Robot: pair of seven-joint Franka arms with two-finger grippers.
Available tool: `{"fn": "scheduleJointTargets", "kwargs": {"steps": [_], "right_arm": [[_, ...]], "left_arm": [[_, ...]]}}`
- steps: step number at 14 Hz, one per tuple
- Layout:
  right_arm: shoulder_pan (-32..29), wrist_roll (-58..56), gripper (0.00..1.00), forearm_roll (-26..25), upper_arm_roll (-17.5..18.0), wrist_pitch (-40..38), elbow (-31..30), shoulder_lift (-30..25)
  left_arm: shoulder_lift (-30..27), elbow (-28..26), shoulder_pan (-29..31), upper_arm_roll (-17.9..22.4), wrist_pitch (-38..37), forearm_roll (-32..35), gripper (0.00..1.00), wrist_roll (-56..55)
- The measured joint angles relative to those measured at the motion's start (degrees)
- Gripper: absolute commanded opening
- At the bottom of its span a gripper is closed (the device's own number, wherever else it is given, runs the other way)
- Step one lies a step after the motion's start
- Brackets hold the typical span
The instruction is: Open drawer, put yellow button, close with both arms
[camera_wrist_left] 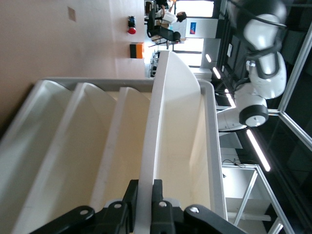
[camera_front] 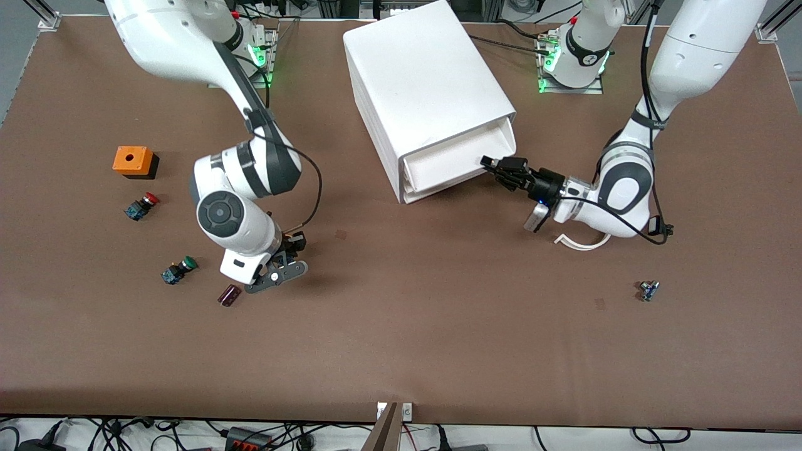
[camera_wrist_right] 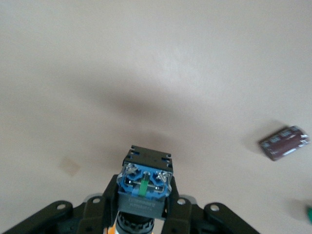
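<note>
cabinet [camera_front: 426,88]: big, on the worktop [camera_front: 438,326] | drawer [camera_wrist_left: 175,146]: top one, partly out, left jaws [camera_wrist_left: 144,197] pinch its thin stiff front lip | yellow button [camera_wrist_right: 144,187]: small, light, hard, pinched between right jaws [camera_front: 285,260] by its blue base, over bare worktop

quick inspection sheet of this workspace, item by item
surface: brown table, a few small marks.
job's things: white cabinet; the drawer, uppermost, pulled partly out; yellow button held in the air, blue base showing.
clutter: orange box, red-capped button, green-capped button, dark cylinder, small part toward the left arm's end.
grippers: left gripper shut on the drawer's front edge; right gripper over the table beside the dark cylinder, shut on the yellow button.
cables: black cables along both arms; loose leads at the table's edge nearest the front camera.
surroundings: metal framing at the table corners.
</note>
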Motion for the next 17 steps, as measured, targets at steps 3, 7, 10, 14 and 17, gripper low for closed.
{"fn": "scheduleJointTargets", "kwargs": {"steps": [3, 7, 10, 14, 17], "right_arm": [[2.0, 0.0, 0.0, 0.0, 0.0, -7.0, 8.5, -1.2], [6.5, 3.3, 0.0, 0.0, 0.1, -10.6, 16.1, -1.3], [10.4, 10.1, 0.0, 0.1, 0.1, -10.2, 20.0, -1.1], [15.7, 13.5, 0.0, 0.1, 0.3, -8.5, 21.9, -1.0], [20.1, 15.8, 0.0, 0.1, 0.4, -5.5, 22.0, -0.3]], "left_arm": [[1.4, 5.1, 0.4, 1.2, -0.2, 2.8, 0.13, -2.4], [2.6, 7.5, 0.3, 1.6, 0.1, 4.5, 1.0, -4.7], [2.8, 8.6, 0.3, 2.1, 1.0, 6.3, 1.0, -8.5], [1.0, 16.7, 0.6, 2.3, -0.1, 17.7, 1.0, -23.3], [-0.7, 25.1, 1.1, 2.4, -4.5, 30.0, 1.0, -34.0]]}}
